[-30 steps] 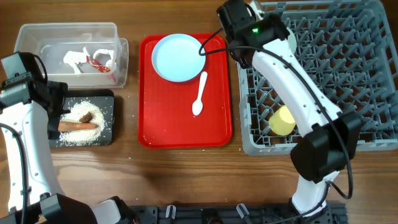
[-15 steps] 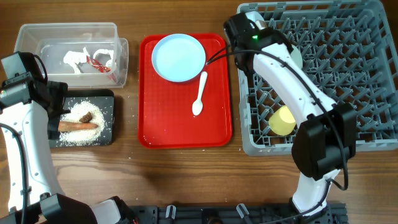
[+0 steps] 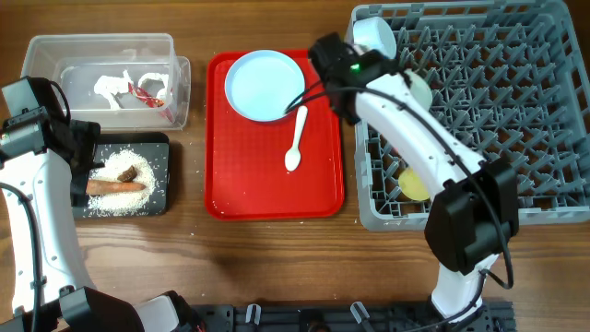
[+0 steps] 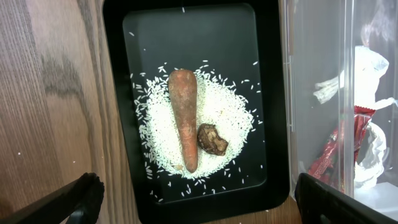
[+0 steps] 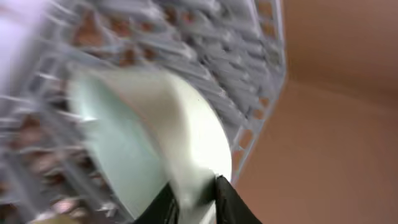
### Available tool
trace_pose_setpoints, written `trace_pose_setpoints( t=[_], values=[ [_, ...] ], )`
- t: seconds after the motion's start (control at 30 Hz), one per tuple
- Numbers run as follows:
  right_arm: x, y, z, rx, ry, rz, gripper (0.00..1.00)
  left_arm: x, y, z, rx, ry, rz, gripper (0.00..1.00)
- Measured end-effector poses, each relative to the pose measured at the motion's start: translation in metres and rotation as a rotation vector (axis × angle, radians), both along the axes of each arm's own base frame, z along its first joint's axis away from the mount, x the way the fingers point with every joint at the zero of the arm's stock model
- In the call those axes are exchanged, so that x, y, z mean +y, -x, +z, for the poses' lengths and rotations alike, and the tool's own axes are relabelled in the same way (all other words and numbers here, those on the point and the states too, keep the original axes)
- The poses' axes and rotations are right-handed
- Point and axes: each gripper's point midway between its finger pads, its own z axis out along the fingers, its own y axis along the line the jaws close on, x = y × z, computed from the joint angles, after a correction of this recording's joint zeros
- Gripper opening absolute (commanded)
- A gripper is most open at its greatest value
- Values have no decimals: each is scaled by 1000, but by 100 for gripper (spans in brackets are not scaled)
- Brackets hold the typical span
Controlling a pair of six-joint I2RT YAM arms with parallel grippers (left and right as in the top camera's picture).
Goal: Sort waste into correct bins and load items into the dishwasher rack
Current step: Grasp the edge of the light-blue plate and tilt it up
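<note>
— Wooden tabletop (image 3: 277,249), and most of the sorting looks settled. Your clear rectangular plastic tub (image 3: 55,51) holds the red printed wrapper (image 3: 147,92) and white crumpled scraps (image 3: 111,86). The shallow black rectangular tray (image 4: 186,37) holds the white rice-like grains (image 4: 227,112), orange-brown carrot-like stick (image 4: 184,118) and small brown lump (image 4: 212,138). What worries you?

— Your right arm. Its right gripper (image 5: 194,198) hangs near the left rim of the grey crate, close to the pale mint bowl. The wrist view is smeared, but those fingers are slightly parted.

— So what goes wrong?

— Come down fast on the red tray and you may clip the plate's rim, skid it across the tray, or flick the spoon off. A flat plate gives little to pinch. On the way over, your forearm could knock the pale mint bowl (image 3: 421,89) in the large square grey plastic crate (image 3: 516,111).

— And the other side?

— There the left gripper (image 4: 208,199) is spread wide above the black tray, holding nothing. I judge it no threat.
</note>
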Motion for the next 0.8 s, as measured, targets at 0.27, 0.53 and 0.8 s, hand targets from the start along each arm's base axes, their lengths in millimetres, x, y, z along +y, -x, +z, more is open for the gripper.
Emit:
trace_pose_setpoints(
  t=[0.27,0.53,0.8],
  values=[
    [57,25,-37,150,-174,112,100,0,0,0,0,0,0,100],
    [107,-22,-6,-105,-435,174,100,0,0,0,0,0,0,100],
    [233,-23,46,-125,-1351,106,86,0,0,0,0,0,0,100]
  ],
)
